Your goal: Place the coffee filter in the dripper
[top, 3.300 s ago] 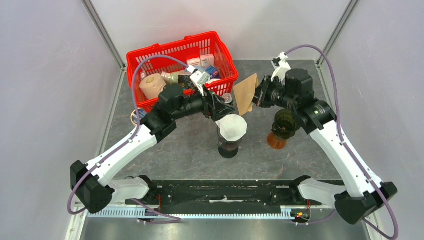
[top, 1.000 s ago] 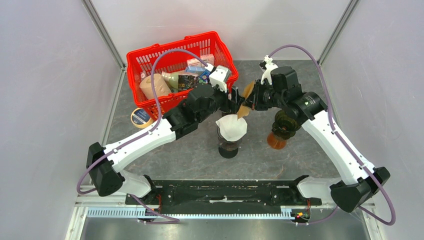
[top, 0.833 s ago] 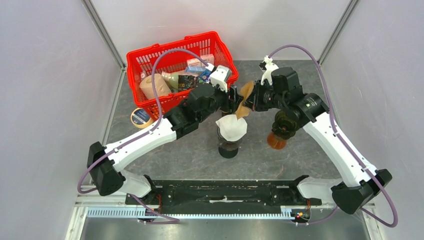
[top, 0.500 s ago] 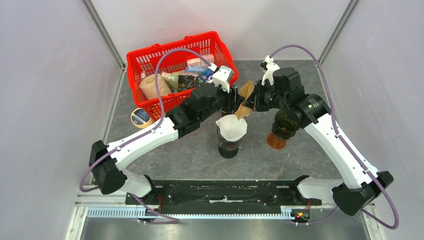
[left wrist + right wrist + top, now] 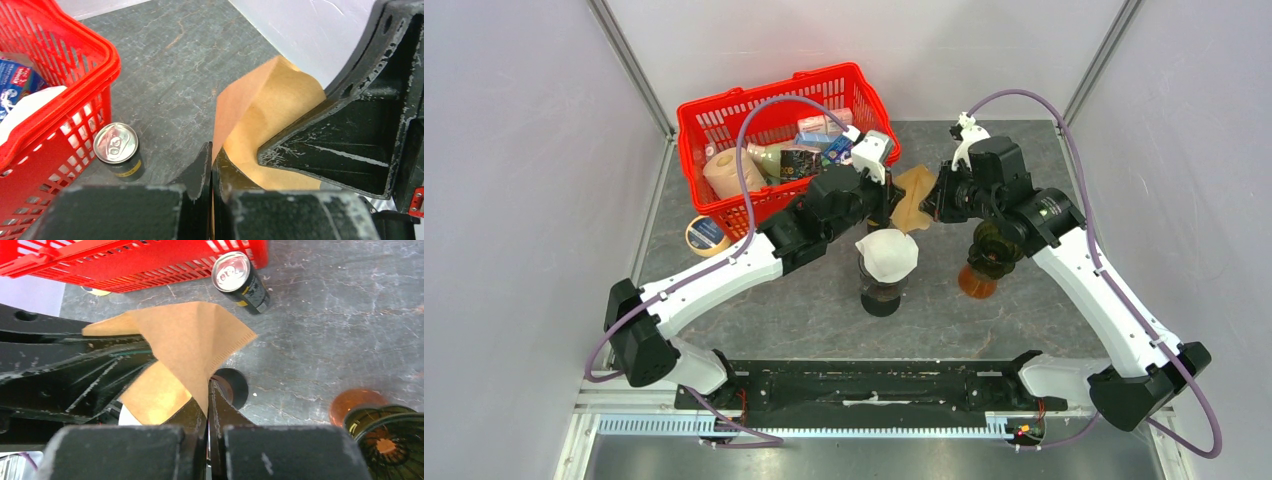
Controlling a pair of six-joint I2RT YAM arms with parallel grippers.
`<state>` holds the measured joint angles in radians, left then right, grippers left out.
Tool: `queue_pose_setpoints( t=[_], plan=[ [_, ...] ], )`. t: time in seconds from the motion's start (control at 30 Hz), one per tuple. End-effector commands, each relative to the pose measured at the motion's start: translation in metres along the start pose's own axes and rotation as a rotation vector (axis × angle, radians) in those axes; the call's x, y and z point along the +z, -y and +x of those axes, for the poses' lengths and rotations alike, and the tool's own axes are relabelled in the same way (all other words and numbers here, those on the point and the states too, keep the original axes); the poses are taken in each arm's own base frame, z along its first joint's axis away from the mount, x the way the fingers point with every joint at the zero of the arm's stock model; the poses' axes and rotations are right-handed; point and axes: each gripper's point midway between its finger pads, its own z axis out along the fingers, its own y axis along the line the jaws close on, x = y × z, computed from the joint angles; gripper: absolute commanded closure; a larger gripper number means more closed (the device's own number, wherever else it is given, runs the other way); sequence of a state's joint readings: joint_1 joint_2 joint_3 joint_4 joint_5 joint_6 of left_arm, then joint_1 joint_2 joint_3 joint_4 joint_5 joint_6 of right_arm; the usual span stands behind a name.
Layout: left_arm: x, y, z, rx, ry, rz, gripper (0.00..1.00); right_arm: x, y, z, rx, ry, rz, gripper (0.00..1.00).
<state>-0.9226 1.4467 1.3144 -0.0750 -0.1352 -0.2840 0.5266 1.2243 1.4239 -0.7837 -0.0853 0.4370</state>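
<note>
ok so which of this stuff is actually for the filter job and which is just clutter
For the job: brown coffee filter, pinched by left gripper and right gripper; dripper, empty.
Just lying about: red basket, can, tape roll, white filter on the middle pot.

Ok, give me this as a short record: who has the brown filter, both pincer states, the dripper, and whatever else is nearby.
brown filter: off the table, held between both arms
left pincer: shut on one edge of the filter
right pincer: shut on another edge
amber dripper: beside the right arm, brown filter not in it
white filter: sits atop the dark cup at centre
can: upright beside the red basket
</note>
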Motion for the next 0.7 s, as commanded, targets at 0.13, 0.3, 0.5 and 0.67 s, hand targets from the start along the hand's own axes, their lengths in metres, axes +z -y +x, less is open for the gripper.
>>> queue_pose_setpoints(
  t=[0.13, 0.3, 0.5, 0.67],
  plan=[
    [-0.003, -0.017, -0.025, 0.031, 0.069, -0.135, 0.98, -0.008, 0.02, -0.013, 0.004, 0.044, 0.137, 1.0],
    [-0.004, -0.025, -0.023, 0.059, 0.064, -0.18, 0.98, -0.01, 0.034, -0.013, 0.006, 0.045, 0.214, 1.0],
    [-0.009, -0.036, -0.024, 0.088, 0.067, -0.247, 0.98, -0.015, 0.044, -0.011, 0.013, 0.033, 0.278, 1.0],
    [-0.011, -0.031, -0.024, 0.097, 0.066, -0.229, 0.98, -0.016, 0.049, -0.009, 0.023, 0.031, 0.311, 1.0]
  ],
)
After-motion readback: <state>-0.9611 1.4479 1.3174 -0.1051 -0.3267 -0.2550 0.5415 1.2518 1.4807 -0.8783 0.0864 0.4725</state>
